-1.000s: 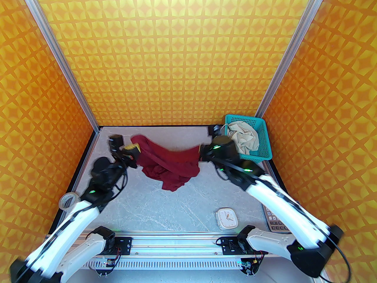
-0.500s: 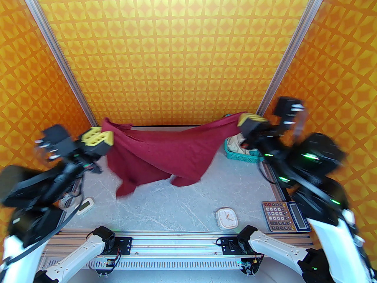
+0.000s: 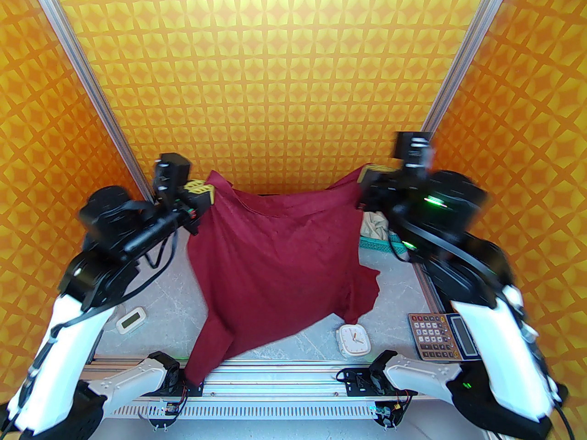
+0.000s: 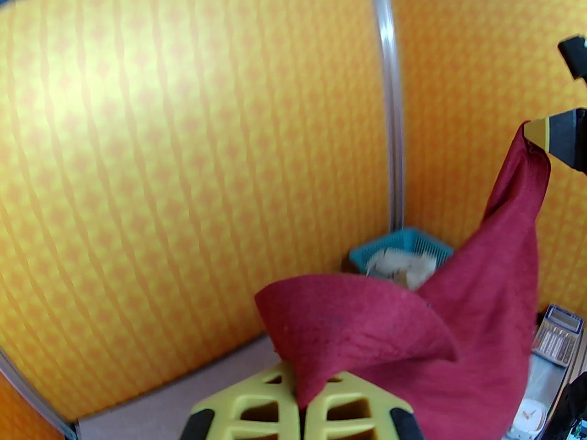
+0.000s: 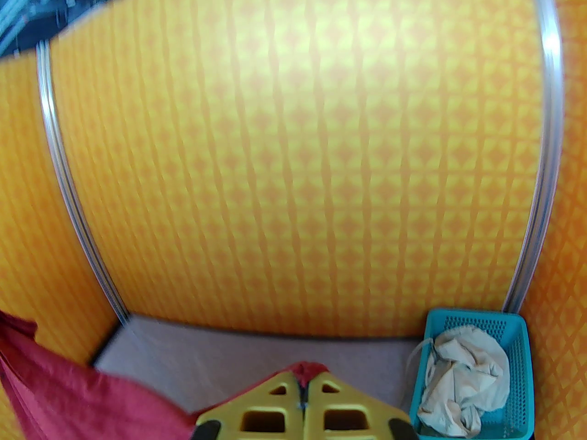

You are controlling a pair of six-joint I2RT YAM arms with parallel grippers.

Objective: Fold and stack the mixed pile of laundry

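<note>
Maroon shirt (image 3: 275,264) hangs stretched btwn my two grippers: left gripper (image 3: 202,194) clamped tight on one top corner, right gripper (image 3: 372,178) pinched on the other, both raised above the table (image 3: 394,300). Hem trails low toward the near rail. Step in hand, I judge: spreading the shirt out before the 1st fold. Next move calls for lowering both corners evenly, w/ the cloth taut. Cream shorts (image 5: 463,374) wait crumpled in the teal basket (image 5: 518,337), far-right corner.

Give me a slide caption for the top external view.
Left gripper and right gripper, both shut on the maroon shirt's upper corners, hold it spread out above the table.
</note>
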